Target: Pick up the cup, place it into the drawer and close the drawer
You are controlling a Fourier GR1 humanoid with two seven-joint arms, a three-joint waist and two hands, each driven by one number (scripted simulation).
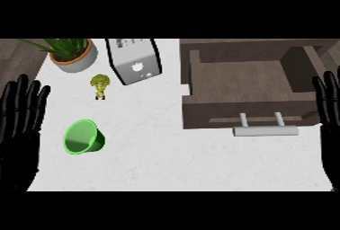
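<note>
A green cup [83, 137] lies on its side on the white counter [166, 157] at the left, its mouth facing the lower left. The brown drawer [247, 87] stands pulled open at the upper right, its inside bare, with a grey bar handle [265, 130] on its front. My left hand [20, 121] shows at the left edge, open with fingers up, a short way left of the cup. My right hand [328, 105] shows at the right edge, open with fingers up, beside the drawer's right end.
A potted plant [72, 53] stands at the back left. A grey boxy appliance [135, 59] stands beside it. A small piece of broccoli [100, 85] stands on the counter above the cup.
</note>
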